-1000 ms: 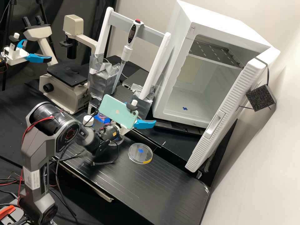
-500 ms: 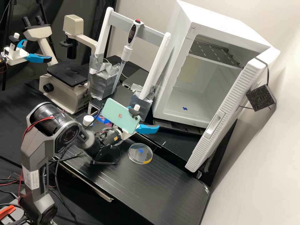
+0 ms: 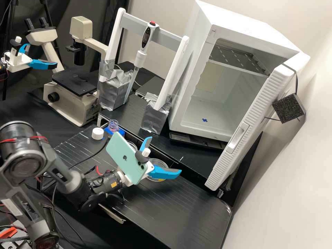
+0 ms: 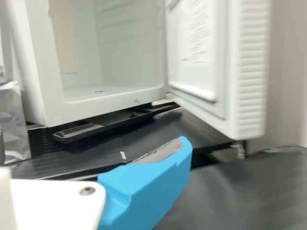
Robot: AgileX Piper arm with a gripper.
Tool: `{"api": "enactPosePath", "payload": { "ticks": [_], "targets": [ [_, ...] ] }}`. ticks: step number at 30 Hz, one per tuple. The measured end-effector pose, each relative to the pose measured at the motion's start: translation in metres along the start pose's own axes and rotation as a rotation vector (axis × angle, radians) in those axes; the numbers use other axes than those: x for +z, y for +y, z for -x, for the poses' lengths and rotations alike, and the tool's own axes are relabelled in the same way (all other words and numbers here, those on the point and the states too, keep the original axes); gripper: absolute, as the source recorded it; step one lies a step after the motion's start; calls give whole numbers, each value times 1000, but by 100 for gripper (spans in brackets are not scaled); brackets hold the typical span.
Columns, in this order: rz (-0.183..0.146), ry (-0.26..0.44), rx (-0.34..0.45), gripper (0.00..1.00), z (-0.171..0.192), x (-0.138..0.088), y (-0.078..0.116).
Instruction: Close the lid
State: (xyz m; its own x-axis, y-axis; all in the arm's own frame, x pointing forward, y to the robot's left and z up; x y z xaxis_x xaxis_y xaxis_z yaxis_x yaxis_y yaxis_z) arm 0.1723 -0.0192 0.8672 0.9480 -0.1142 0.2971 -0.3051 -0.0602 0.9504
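Cap, bottle — high view; door lining — wrist view

A pale wall and dark drape back the black bench.

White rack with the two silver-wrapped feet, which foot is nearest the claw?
The foot next to the open fridge is nearest the claw; the other foot is farther off, by the microscope.

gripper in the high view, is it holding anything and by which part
Nothing is held: the gripper is open, its two blue fingers spread apart with nothing clamped between them.
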Motion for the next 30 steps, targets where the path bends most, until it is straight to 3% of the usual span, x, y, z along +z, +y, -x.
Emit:
{"api": "enactPosePath", "payload": {
  "ticks": [10,20,24,30],
  "targets": [
    [33,-17,29,100,18,6,11],
    [14,-51,-67,100,12,16,-4],
    [29,-74,-92,100,10,21,-8],
    [41,-55,-112,100,10,22,-9]
  ]
}}
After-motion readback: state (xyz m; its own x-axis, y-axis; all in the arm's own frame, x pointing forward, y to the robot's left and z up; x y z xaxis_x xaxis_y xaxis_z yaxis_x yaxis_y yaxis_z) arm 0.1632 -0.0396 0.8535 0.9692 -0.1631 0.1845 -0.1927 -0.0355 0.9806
